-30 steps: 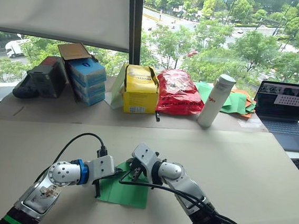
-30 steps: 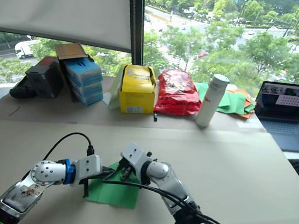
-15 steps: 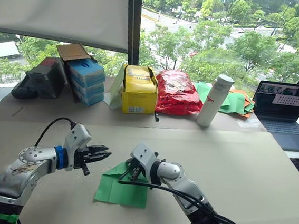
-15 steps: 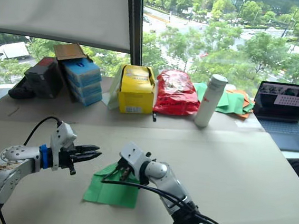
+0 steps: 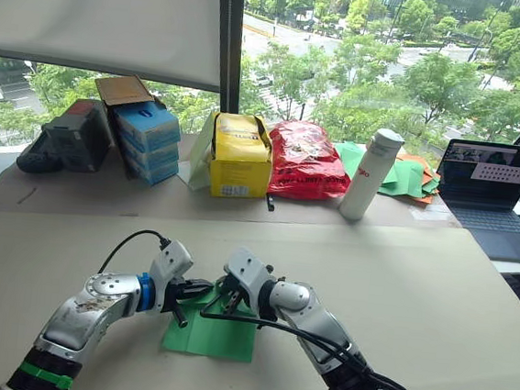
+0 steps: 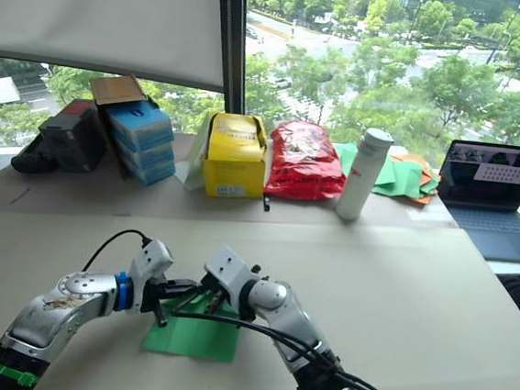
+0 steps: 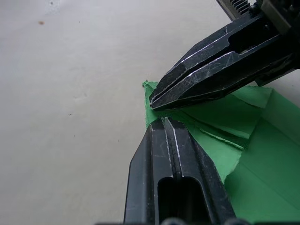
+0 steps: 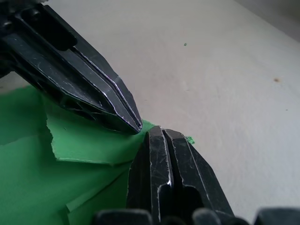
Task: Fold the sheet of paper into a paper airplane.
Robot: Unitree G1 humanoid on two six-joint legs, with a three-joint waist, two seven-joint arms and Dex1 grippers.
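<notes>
the sheet of paper [image 5: 212,332] lies flat on the pale surface [image 5: 435,295] near its front edge, bright green, with folded flaps layered at its far corner. both grippers meet tip to tip at that corner. the left gripper [image 7: 161,123] has its fingers pressed together, tips resting on the folded green flap; whether any paper is pinched between them cannot be told. the right gripper [image 8: 154,133] also has its fingers together, its tip at the torn-looking edge of the same corner, just touching the tip of the other one.

along the far side of the surface, by the window, stand a dark bag [image 5: 67,137], a stack of blue boxes [image 5: 148,138] with a brown cardboard flap on top, a yellow box [image 5: 242,155] with small print on its front too small to read, a red bag [image 5: 308,160] with dark lettering that cannot be made out, and a white bottle [image 5: 372,174] upright with a small red mark on its side. behind the bottle lies a heap of green and orange sheets [image 5: 409,177]. a laptop [image 5: 490,194] sits open at the right, its screen showing a pale panel with unreadable lines.
</notes>
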